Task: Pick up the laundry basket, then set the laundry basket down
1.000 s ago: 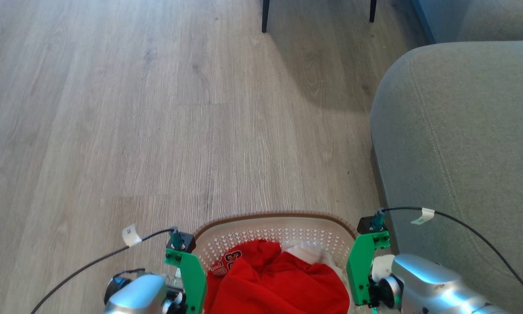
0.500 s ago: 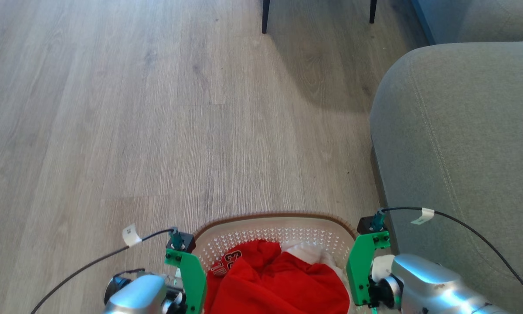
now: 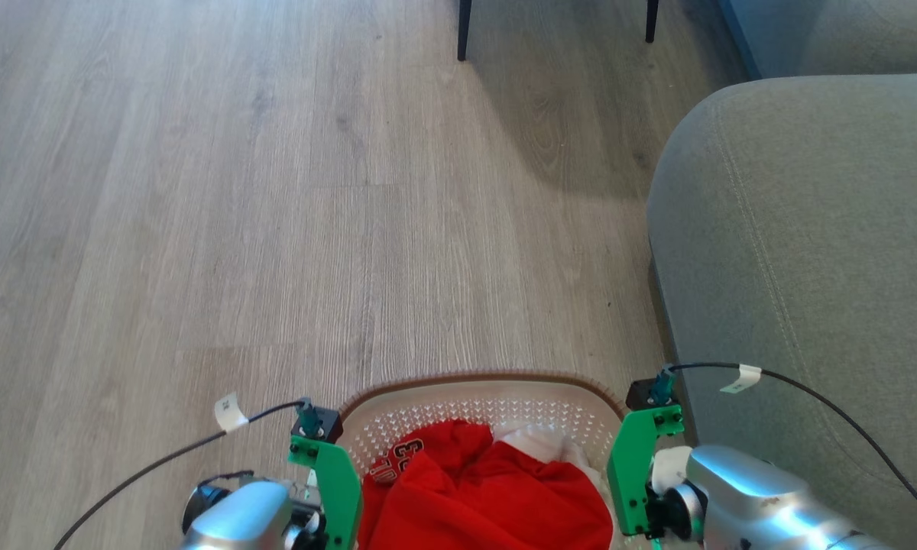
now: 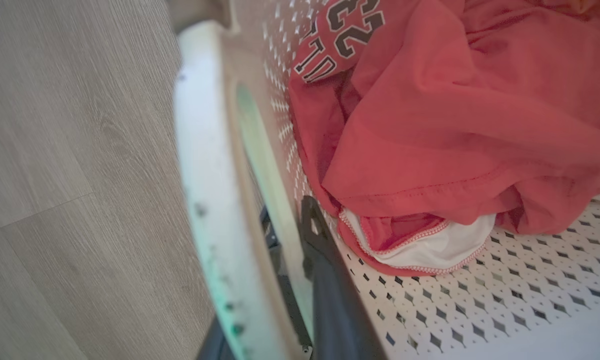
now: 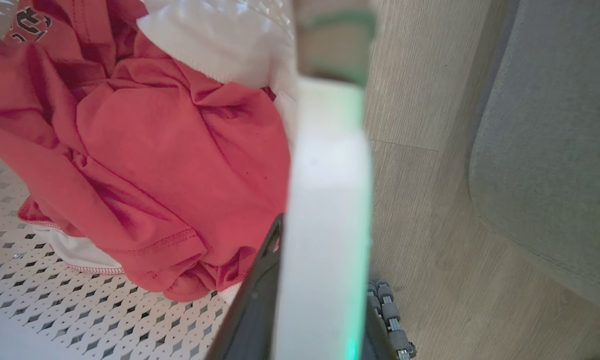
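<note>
The laundry basket (image 3: 481, 380), cream-white and perforated with a brown woven-look rim, sits at the bottom middle of the head view between my two arms. A red jersey (image 3: 489, 496) and some white cloth lie inside it. In the left wrist view my left gripper (image 4: 275, 300) is shut on the basket's white side handle (image 4: 205, 200), with one dark finger (image 4: 325, 280) inside the wall. In the right wrist view my right gripper (image 5: 320, 300) is shut on the other white handle (image 5: 330, 200). The near half of the basket is hidden below the head view's edge.
A grey sofa (image 3: 810, 244) rises close on the right, almost beside my right arm. Two dark furniture legs (image 3: 464, 30) stand at the far top. Wooden floor (image 3: 199, 229) stretches ahead and to the left. A wheel of my base (image 5: 387, 312) shows under the right handle.
The floor and sofa have shifted very slightly in the head view, which is a camera move. The basket and both grippers keep the same place and hold.
</note>
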Controlling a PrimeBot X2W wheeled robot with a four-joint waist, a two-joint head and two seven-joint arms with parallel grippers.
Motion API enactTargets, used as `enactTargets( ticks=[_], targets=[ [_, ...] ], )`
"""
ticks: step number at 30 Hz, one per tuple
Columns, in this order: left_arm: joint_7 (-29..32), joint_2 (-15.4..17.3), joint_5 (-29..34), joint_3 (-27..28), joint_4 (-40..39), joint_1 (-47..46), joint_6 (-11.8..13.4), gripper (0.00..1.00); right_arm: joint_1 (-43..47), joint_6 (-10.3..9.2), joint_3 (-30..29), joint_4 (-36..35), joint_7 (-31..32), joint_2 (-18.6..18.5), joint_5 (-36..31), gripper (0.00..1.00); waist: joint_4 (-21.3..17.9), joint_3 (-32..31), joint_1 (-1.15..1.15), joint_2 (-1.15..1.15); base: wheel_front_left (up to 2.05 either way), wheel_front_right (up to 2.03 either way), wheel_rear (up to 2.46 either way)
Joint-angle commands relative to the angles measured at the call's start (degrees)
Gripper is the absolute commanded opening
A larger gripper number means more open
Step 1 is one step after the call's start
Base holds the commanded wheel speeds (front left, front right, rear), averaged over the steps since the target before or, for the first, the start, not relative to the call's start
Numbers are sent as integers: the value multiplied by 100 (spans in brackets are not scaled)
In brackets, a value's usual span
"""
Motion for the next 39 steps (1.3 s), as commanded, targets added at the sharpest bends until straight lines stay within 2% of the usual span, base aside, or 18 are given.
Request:
enactTargets(
  ticks=[1,39],
  targets=[
    [-58,40,69,-9,-73,-278,-88,0,-31,142,117,-240,7,137,-73,0,2,0,0,0,0,0,0],
    [-23,17,90,-10,-87,-283,-88,0,-69,142,119,-214,7,127,-67,0,3,-41,0,0,0,0,0]
  ],
)
